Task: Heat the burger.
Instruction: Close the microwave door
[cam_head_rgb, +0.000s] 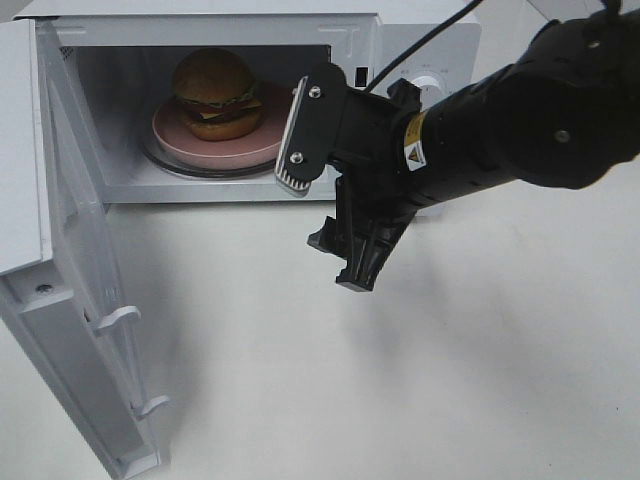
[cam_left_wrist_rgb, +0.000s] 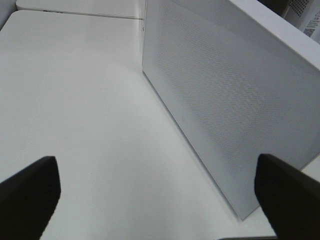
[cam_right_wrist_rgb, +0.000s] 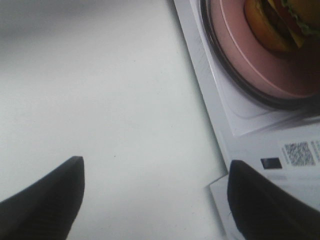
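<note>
Right hand (cam_right_wrist_rgb: 155, 170) apart | left hand (cam_left_wrist_rgb: 155, 165) apart | burger (cam_head_rgb: 213, 92) on plate (cam_head_rgb: 176, 136) inside microwave (cam_head_rgb: 425, 45)

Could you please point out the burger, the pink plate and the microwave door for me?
burger (cam_head_rgb: 212, 72): exterior high view, top of the bun.
pink plate (cam_head_rgb: 225, 153): exterior high view, bare front rim.
microwave door (cam_head_rgb: 85, 250): exterior high view, inner face.

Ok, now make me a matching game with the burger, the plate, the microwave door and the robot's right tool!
Things:
1. burger
2. plate
3. microwave door
4. right tool

Descriptions:
A. swung wide open
B. pink, under the burger
C. jaws apart, holding nothing
D. golden-brown bun on top

Pairs: 1-D, 2-B, 3-A, 4-C
</note>
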